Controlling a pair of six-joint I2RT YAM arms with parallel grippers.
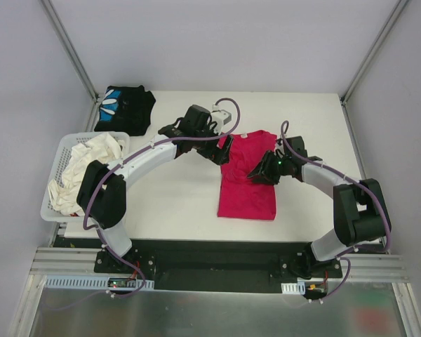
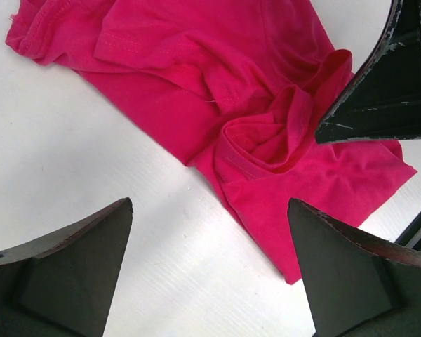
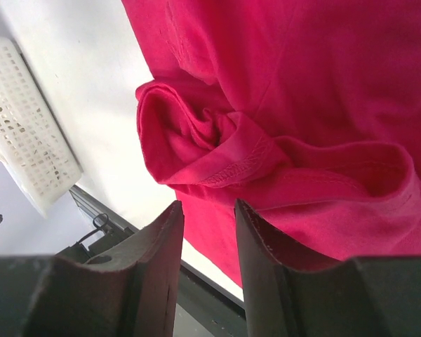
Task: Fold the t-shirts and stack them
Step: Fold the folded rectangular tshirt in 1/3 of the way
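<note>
The left end effector (image 2: 210,207) is hovering over the far left part of the magenta-red t-shirt (image 1: 247,193), its jaws standing wide apart and holding nothing; between them, bare bench (image 1: 175,196) and the edge of the cloth are showing. The right end effector (image 3: 207,210) is reaching in from the other side, over the middle of the same shirt, with its jaws standing narrow and a slim gap between them. A bunched, rolled fold of hem (image 3: 217,158) is sitting right at its tips, rising off the flat cloth around it. The fold is not being pinched. In the left wrist view, one finger (image 2: 393,84) of the right end effector is touching that raised fold.

The magenta-red t-shirt is lying roughly in the middle of the bench, partly folded into a long shape running from near to far. The black t-shirt (image 1: 126,109) with its blue-and-white print is lying crumpled at the far left corner, well apart from both arms. A white lattice basket (image 1: 56,163) is sitting at the left edge with pale cloth (image 1: 84,165) heaped in it.
</note>
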